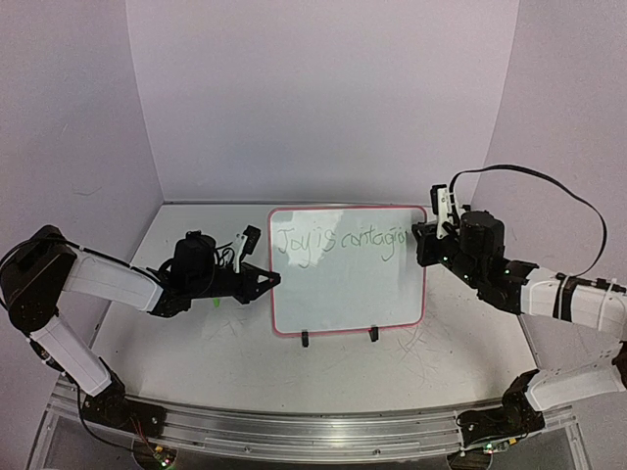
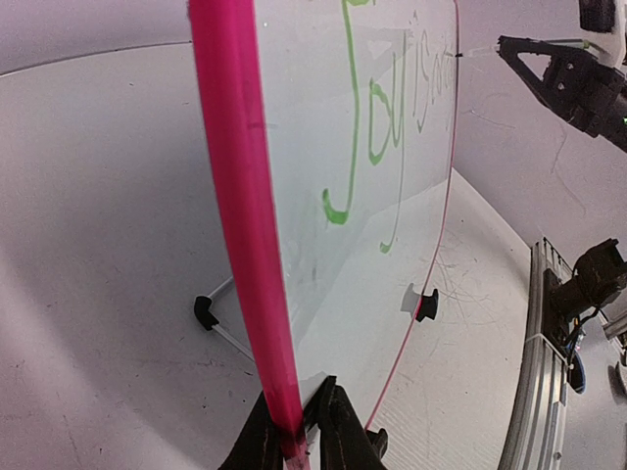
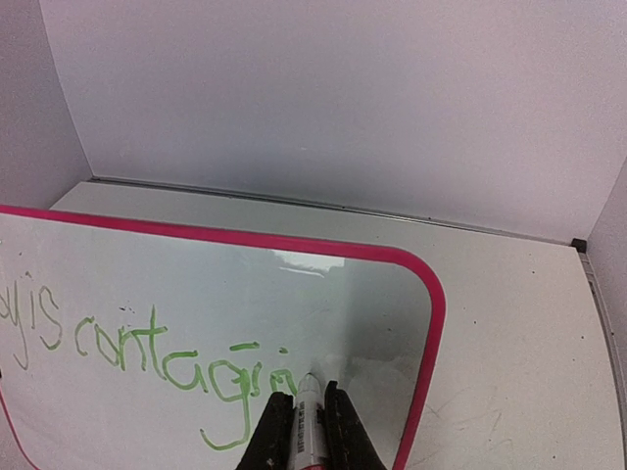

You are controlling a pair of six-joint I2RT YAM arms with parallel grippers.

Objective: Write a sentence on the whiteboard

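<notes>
The right fingers [image 3: 279, 431] are pinched on a marker [image 3: 310, 406]. Its tip touches the whiteboard [image 1: 348, 294] near the board's upper right corner, just after the last green letter. The left fingers [image 2: 263, 436] are clamped on the board's left rim, bracing it. The whiteboard stands upright on its wire stand [image 1: 306, 339] on the bench [image 1: 196, 343], between the two arms.

The sentence [image 1: 338, 243] runs along the top of the board and reads roughly "Joy is contagi", with the next letter under the tip. The word looks unfinished, and the pink rim lies close on the right.

To do this step well, I judge the letters left to write should be small and tight so they fit before the rim. Pressure should be light and even so the board does not tip back against the left hold. The tip should lift cleanly between strokes, and the wet ink should not be dragged over.
</notes>
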